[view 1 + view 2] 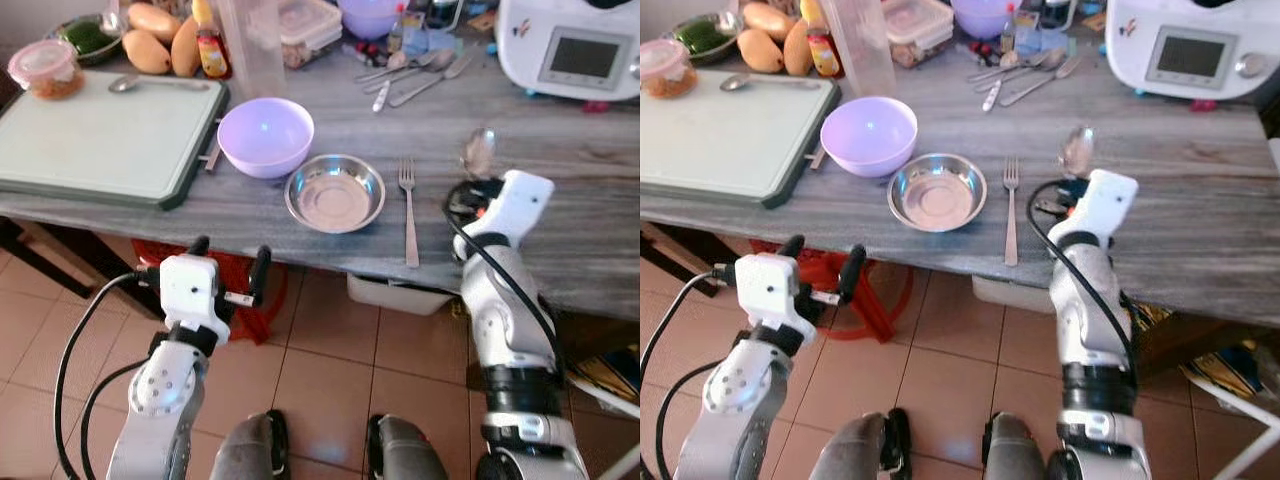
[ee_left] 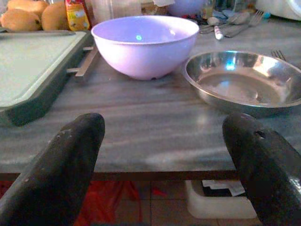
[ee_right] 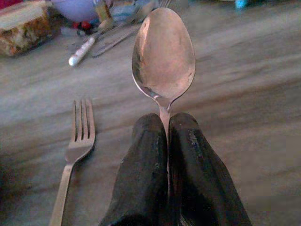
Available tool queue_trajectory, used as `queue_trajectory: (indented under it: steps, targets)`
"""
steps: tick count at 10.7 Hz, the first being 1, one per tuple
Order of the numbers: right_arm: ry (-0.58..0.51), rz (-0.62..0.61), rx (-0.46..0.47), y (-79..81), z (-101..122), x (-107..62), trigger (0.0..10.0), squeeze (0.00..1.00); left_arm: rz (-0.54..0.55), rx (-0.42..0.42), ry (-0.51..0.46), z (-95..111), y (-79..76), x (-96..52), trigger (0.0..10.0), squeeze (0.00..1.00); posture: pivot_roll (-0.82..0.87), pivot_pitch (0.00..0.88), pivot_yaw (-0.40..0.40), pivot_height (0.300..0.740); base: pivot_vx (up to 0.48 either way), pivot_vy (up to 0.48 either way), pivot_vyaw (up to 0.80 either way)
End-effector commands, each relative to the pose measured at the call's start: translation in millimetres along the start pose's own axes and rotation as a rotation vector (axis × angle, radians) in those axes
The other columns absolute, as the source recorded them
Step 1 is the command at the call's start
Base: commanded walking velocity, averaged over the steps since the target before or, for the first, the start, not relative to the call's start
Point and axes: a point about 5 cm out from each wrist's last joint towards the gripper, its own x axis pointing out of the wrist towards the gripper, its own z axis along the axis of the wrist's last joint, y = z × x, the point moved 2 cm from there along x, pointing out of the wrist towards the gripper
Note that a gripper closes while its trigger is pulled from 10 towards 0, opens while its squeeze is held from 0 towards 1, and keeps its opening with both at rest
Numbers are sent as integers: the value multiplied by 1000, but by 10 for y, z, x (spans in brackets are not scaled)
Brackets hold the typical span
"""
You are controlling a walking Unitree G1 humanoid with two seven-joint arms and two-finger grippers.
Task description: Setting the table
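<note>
Nearest the robot, the left hand (image 1: 228, 268) hangs just off the front edge of the grey wood-grain table (image 1: 560, 190), its two black fingers (image 2: 61, 169) spread wide apart and holding nothing; it looks parked, clear of the work.

On the table's near strip a place is taking shape. The shallow round steel dish (image 1: 335, 193) sits at the centre of the setting, with the lilac plastic bowl (image 1: 265, 136) touching or nearly touching its rim at about ten o'clock. At three o'clock from the dish, a little apart, the steel fork (image 1: 409, 210) lies with its tines pointing away from the robot, as cutlery beside a plate should.

Further out at three o'clock, beyond the fork, the right hand (image 3: 168, 136) is pressed together on the neck of a shiny metal tablespoon (image 3: 163, 54), bowl held forward over the table top. Judging by the grip and the heading, the spoon is meant to go parallel to the fork.

Farther back lie loose spare cutlery (image 1: 420, 75), a pale green cutting board (image 1: 100, 135) at ten o'clock, and a white kitchen appliance (image 1: 570, 45) at one o'clock.
</note>
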Motion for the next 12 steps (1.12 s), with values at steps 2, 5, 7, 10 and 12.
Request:
queue_trajectory:
  steps: [2,5,7,10,12]
  targets:
    - [65,-3,3,27,-118,-18,10000,0,-15,-8,4,22,-26,-18,10000,0,12,265,42,740,0,0,0]
    - [129,-10,26,63,-228,-96,10000,0,-38,-22,5,22,-65,12,10000,0,2,261,41,740,0,0,0]
    - [169,-18,24,89,-283,-168,10000,0,-38,-25,5,24,-68,27,10000,0,-2,258,38,740,0,0,0]
    - [222,-21,9,92,-361,-241,10000,0,-45,-31,6,21,-87,34,10000,0,-6,256,36,740,0,0,0]
    - [234,-41,-15,15,-370,-240,10000,0,-49,-32,8,13,-98,40,10000,0,-9,260,36,740,0,0,0]
